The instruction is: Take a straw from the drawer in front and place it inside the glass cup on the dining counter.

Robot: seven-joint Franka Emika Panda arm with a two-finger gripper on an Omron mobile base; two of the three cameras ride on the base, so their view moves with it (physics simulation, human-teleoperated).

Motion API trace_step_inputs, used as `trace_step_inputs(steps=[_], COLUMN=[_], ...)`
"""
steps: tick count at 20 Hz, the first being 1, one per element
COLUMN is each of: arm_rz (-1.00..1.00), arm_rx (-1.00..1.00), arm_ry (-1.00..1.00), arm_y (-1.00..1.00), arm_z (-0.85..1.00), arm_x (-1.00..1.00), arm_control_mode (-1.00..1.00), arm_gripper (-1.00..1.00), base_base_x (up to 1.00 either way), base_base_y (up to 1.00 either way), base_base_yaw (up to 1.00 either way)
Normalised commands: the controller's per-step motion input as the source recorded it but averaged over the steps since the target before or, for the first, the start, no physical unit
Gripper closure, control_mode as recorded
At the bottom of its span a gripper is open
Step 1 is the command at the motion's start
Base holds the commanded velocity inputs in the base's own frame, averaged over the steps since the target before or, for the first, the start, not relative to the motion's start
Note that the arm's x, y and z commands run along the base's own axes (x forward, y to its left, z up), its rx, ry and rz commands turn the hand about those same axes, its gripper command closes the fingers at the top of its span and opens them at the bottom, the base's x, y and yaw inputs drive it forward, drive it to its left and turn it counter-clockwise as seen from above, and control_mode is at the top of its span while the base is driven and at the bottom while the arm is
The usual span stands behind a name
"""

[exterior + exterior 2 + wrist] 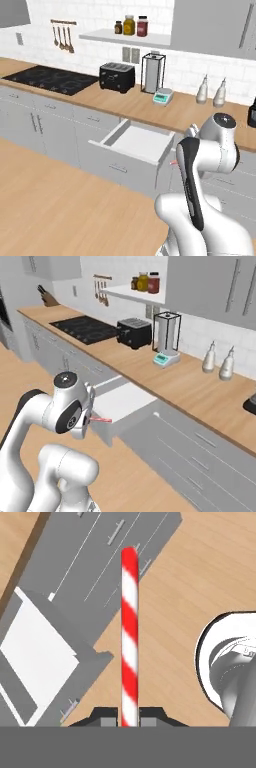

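Observation:
A red-and-white striped straw (129, 632) stands straight up between my gripper's (129, 717) two dark tips, which are shut on its lower end. From the right base view its pink end (102, 419) pokes out beside the arm's wrist, just in front of the drawer. The drawer (135, 142) is pulled open under the wall-side worktop, its white inside bare (120, 402). In the hand view it lies far below at the left (35, 647). The glass cup and the dining counter are out of view.
On the wooden worktop (125, 102) behind the drawer stand a black toaster (117, 76), a blender (152, 72), a small scale (163, 96) and two bottles (202, 90). A black hob (52, 79) is at the left. Grey cabinet fronts (200, 456) flank the drawer.

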Motion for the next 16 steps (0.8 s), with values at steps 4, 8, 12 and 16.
trace_step_inputs(steps=[4,8,12,16], arm_rz=[0.0,0.0,0.0,0.0], arm_rx=[0.0,0.0,0.0,0.0], arm_ry=[0.0,0.0,0.0,0.0], arm_y=[0.0,0.0,0.0,0.0], arm_z=[0.0,0.0,0.0,0.0], arm_x=[0.0,0.0,0.0,0.0], arm_control_mode=[1.0,1.0,1.0,1.0], arm_gripper=[1.0,1.0,1.0,1.0], base_base_x=[0.0,0.0,0.0,0.0], base_base_y=[0.41,0.22,0.06,-0.05], base_base_yaw=[0.63,0.62,0.53,0.44])
